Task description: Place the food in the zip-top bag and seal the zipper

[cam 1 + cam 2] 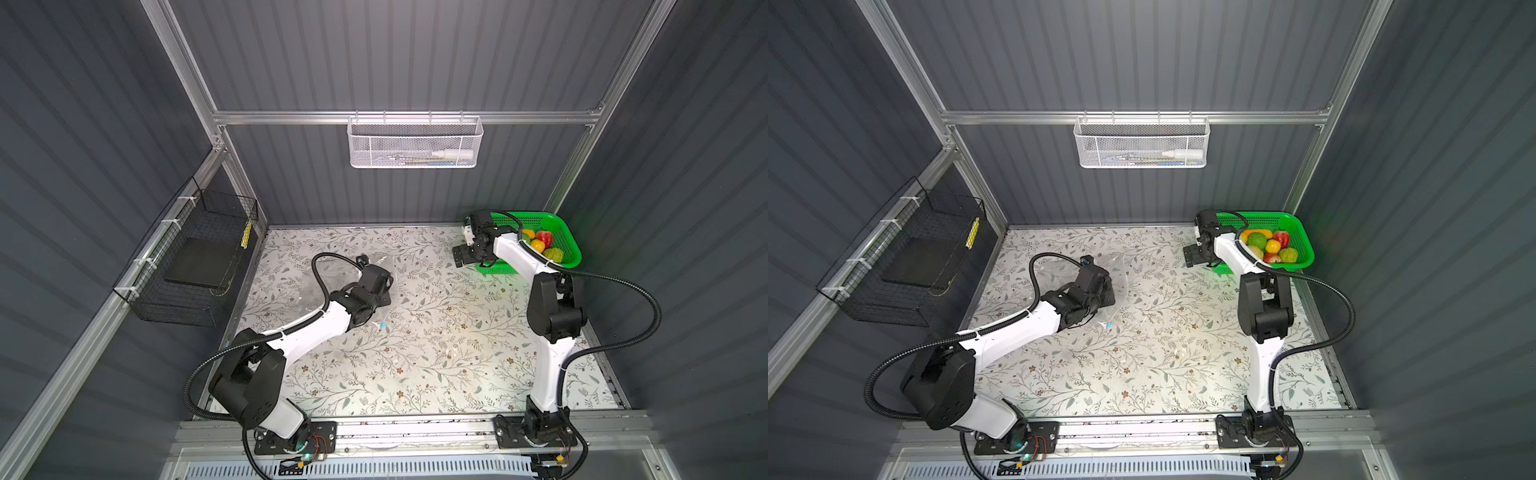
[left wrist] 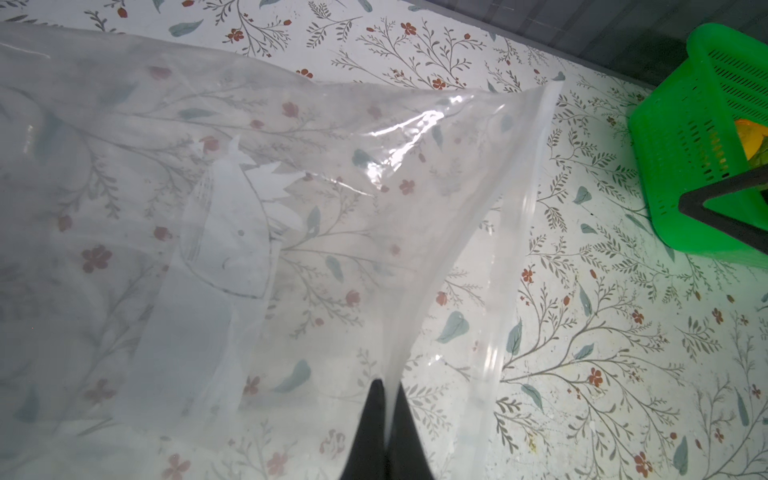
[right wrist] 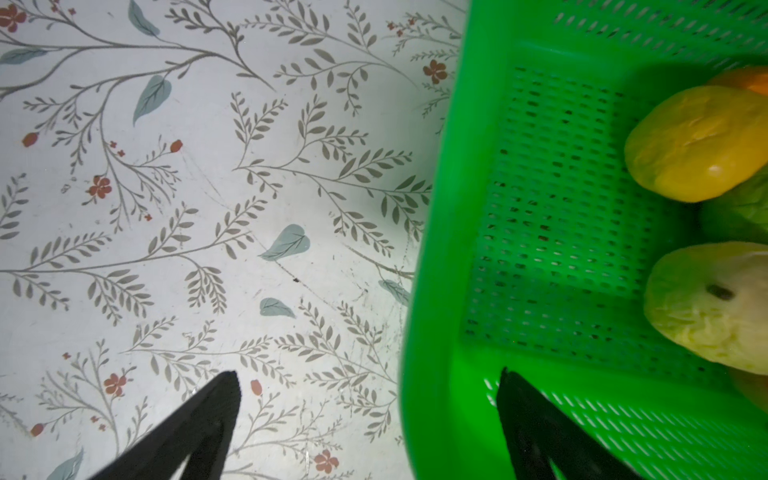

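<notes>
The clear zip-top bag lies crumpled left of the table's middle, one edge lifted. My left gripper is shut on that edge, close beside the zipper. In both top views the small blue slider lies just nearer than the left gripper. The food sits in the green basket at the far right: yellow, orange, green and red pieces. My right gripper is open and empty, one finger inside the basket wall, the other over the table. A yellow fruit lies beyond it.
A white mesh basket hangs on the back rail. A black wire cage is fixed to the left wall. Floral table cover spreads between the arms. Grey ribbed walls close in three sides.
</notes>
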Available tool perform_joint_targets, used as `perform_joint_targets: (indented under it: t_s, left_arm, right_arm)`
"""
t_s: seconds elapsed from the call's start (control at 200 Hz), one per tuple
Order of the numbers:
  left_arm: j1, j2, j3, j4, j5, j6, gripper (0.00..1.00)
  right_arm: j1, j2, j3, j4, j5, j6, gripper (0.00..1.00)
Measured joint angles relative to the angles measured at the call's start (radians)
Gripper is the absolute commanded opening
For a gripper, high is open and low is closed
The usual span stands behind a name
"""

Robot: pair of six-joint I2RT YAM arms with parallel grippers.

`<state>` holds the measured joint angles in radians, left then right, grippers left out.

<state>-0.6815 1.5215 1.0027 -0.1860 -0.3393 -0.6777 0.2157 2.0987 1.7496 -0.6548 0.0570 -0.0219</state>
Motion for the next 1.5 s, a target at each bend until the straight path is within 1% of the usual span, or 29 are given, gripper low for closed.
perform_joint_targets:
  t_s: [0.155, 0.37, 0.535, 0.805, 0.96, 1.111, 1.251, 1.356, 1.501]
  left_arm:
    - [0.003, -0.022, -0.005, 0.001, 0.0, 0.0, 0.0]
    - [0.014, -0.041, -0.017, 0.007, 0.0, -0.005, 0.0]
    - [0.023, -0.041, -0.017, 0.008, 0.002, -0.007, 0.0]
    - [0.024, -0.041, -0.017, 0.008, 0.006, -0.008, 0.0]
    - [0.024, -0.041, -0.017, 0.008, 0.011, -0.008, 0.0]
    - [0.024, -0.042, -0.017, 0.008, 0.01, -0.008, 0.0]
    - [0.024, -0.05, -0.017, 0.008, 0.011, -0.008, 0.0]
    - [0.024, -0.053, -0.017, 0.008, 0.011, -0.008, 0.0]
    - [0.024, -0.056, -0.017, 0.008, 0.016, -0.007, 0.0]
  right_arm:
    - [0.0, -0.036, -0.092, 0.03, -0.041, 0.018, 0.95]
    - [0.034, -0.2, -0.304, 0.06, -0.1, 0.074, 0.94]
    - [0.103, -0.324, -0.466, 0.083, -0.151, 0.14, 0.93]
    - [0.265, -0.433, -0.635, 0.069, -0.228, 0.251, 0.93]
    - [0.291, -0.516, -0.698, 0.064, -0.306, 0.323, 0.93]
    - [0.287, -0.621, -0.709, 0.067, -0.341, 0.373, 0.98]
    - [0.264, -0.697, -0.68, 0.073, -0.345, 0.386, 0.99]
    - [0.208, -0.693, -0.615, 0.069, -0.318, 0.381, 0.96]
    - [0.095, -0.623, -0.489, 0.049, -0.23, 0.342, 0.94]
